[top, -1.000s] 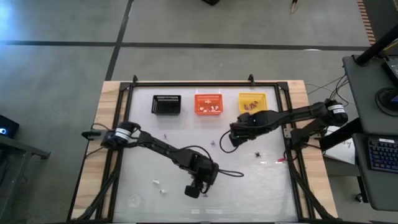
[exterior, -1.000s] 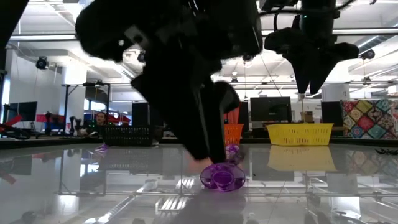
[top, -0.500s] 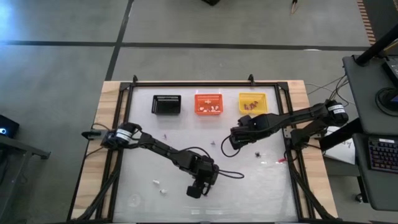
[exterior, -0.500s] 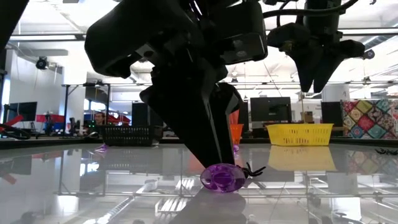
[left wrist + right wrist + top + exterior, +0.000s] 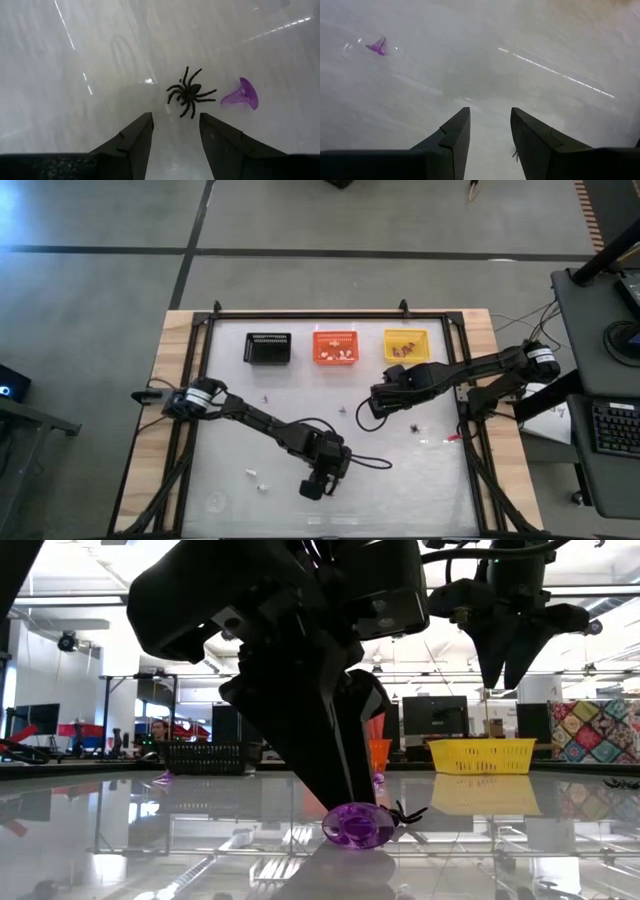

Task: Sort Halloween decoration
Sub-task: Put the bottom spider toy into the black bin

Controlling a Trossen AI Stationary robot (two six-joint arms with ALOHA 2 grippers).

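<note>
My left gripper (image 5: 312, 486) (image 5: 176, 120) is open and low over the table's near middle. A black spider (image 5: 190, 93) lies on the table just ahead of its fingertips, with a purple cone-shaped piece (image 5: 242, 95) (image 5: 358, 825) beside it. My right gripper (image 5: 366, 409) (image 5: 490, 125) hangs open above the table, right of centre. It touches nothing; a purple piece (image 5: 378, 46) lies farther off. More trinkets lie scattered: a purple bit (image 5: 266, 397), white bits (image 5: 252, 472) and another black spider (image 5: 414, 426).
Three baskets stand in a row at the far side: black (image 5: 268, 347), orange (image 5: 336, 346) and yellow (image 5: 405, 344), the last two holding small pieces. A black cable (image 5: 372, 461) loops above the table at my left gripper. A red and white bit (image 5: 442, 440) lies near the right rail.
My left gripper has come down a little toward the purple piece and the spider, then held still; the spider's legs now show beside the purple piece in the low view. My right gripper has shifted slightly toward the table's right.
</note>
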